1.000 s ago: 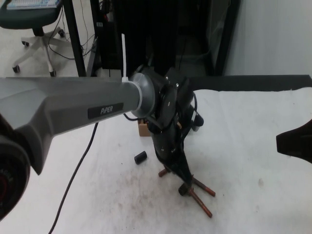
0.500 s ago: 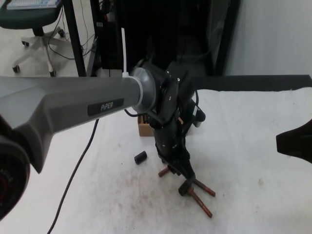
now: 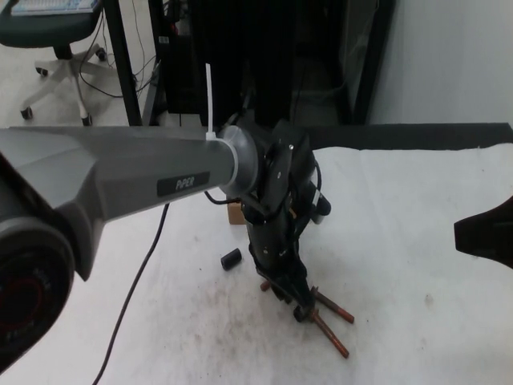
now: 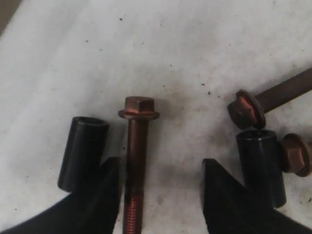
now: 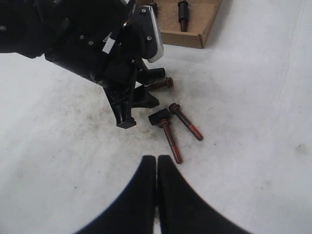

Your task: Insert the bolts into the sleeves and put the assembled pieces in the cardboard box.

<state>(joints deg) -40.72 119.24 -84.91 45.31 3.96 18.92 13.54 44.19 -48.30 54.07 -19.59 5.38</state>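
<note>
In the left wrist view my left gripper point(image 4: 161, 168) is open just above the white table, and a copper bolt point(image 4: 138, 161) lies between its fingers, close to one of them. A black sleeve point(image 4: 83, 152) stands just outside that finger. A second sleeve point(image 4: 261, 165) lies beyond the other finger, with two more bolts point(image 4: 247, 109) beside it. In the high view the left gripper point(image 3: 290, 293) hangs over the bolt cluster point(image 3: 329, 317). A lone sleeve point(image 3: 232, 259) lies apart. My right gripper point(image 5: 157, 161) is shut and holds nothing, on the near side of the bolts point(image 5: 170, 139).
The cardboard box point(image 5: 195, 36) sits beyond the left arm and holds an assembled piece point(image 5: 183, 9). In the high view the box point(image 3: 235, 213) is partly hidden by the left wrist. A black cable point(image 3: 132, 285) crosses the table's left side. A dark part of the right arm point(image 3: 485, 233) shows at the right edge.
The left wrist has shifted slightly left and turned, bringing its fingers closer over the bolts. The right arm has not moved.
</note>
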